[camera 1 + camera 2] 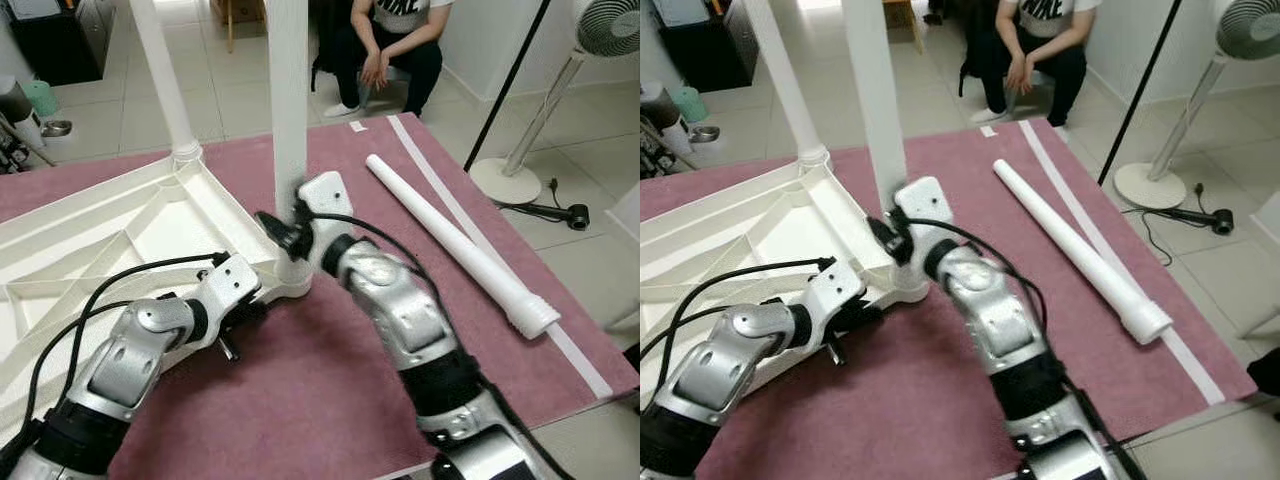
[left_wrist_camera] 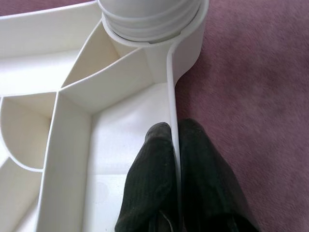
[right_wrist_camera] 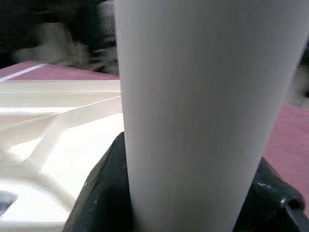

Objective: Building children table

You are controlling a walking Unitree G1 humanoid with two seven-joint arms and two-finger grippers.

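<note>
A white plastic tabletop [image 1: 110, 225] lies upside down on the maroon mat, ribs facing up. Two white legs stand upright in its corner sockets: one at the near corner [image 1: 290, 110] and one at the far corner [image 1: 165, 85]. My right gripper [image 1: 290, 225] is shut on the near leg [image 3: 193, 111] low on its shaft. My left gripper [image 2: 175, 145] is shut on the tabletop's thin side wall [image 2: 171, 96] just beside that corner socket [image 2: 149, 19]. A third loose leg [image 1: 455, 245] lies on the mat to the right.
A person [image 1: 385, 50] sits beyond the mat's far edge. A standing fan [image 1: 545, 110] with a cable is on the tiled floor at the right. A white tape strip [image 1: 470, 235] runs along the mat's right side. A dark cabinet [image 1: 60, 35] stands at the far left.
</note>
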